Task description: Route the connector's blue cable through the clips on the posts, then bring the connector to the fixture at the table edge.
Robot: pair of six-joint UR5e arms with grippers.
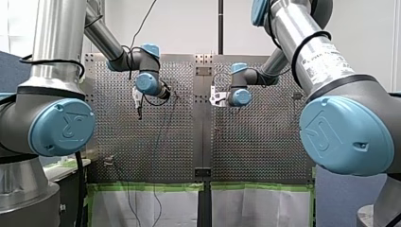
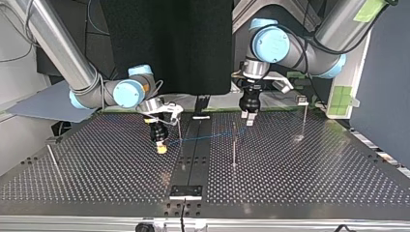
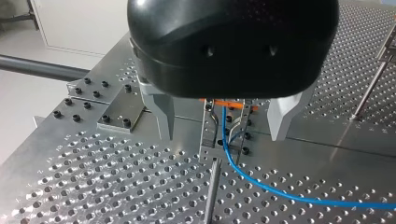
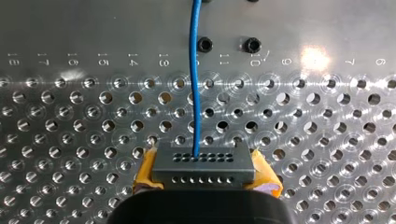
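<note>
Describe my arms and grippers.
My left arm and my right arm are silver tubes with light-blue joint caps and black cables; the right bears a label. My left gripper has a rounded black housing, grey metal fingers; my right gripper is black with yellow pads.

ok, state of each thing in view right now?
left claw, open, fingers either side of the clip, gripping nothing
right claw, shut on the connector
connector, gripped between yellow pads
blue cable, plugged into the connector, running between the clip's two sides
clip, upright on its post
</note>
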